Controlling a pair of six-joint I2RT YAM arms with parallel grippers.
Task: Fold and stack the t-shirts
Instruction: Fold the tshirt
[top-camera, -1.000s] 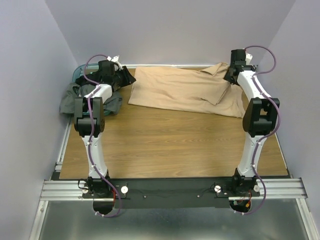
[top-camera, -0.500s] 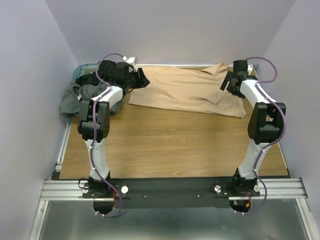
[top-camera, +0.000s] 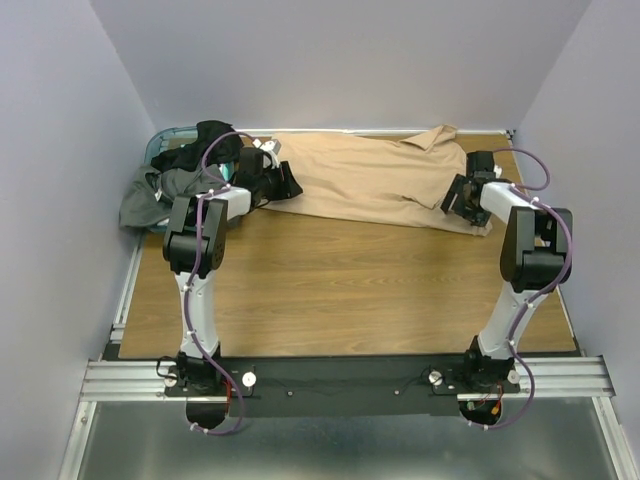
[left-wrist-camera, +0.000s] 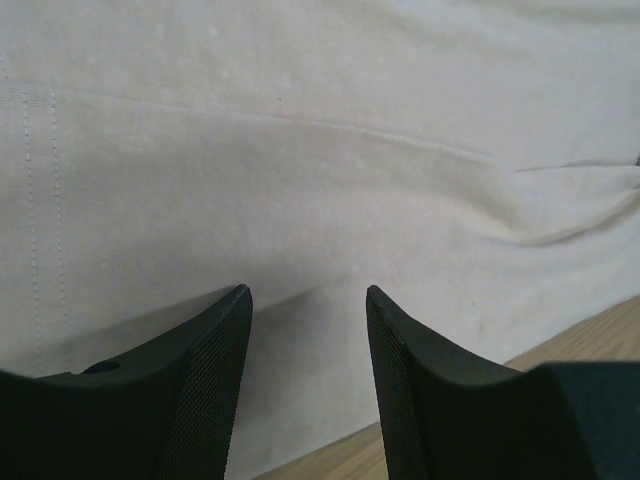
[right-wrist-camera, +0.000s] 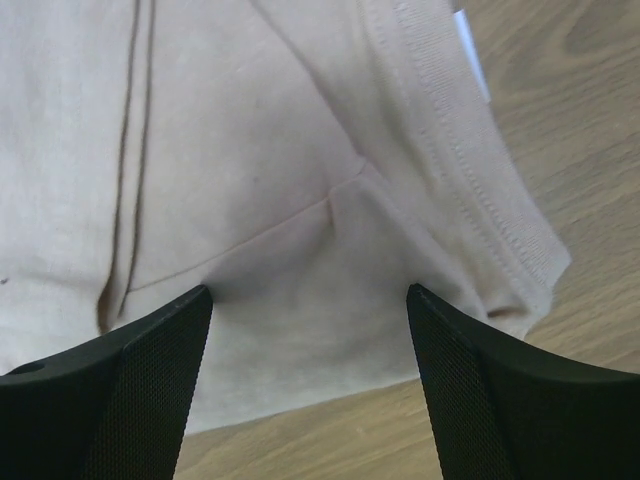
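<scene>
Tan-beige cloth t-shirt (top-camera: 370, 180) needs its near edge pinched evenly: left fingers (left-wrist-camera: 200, 380) and right fingers (right-wrist-camera: 150, 390) hover open and empty over it.

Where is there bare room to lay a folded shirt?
The table's middle, from the tan shirt to the near rail, is bare wood. The far edge is crowded: tan shirt across it, dark shirts and basket at far left.

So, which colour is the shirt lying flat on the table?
Plain tan-beige shirt, clearest in the top view.
</scene>
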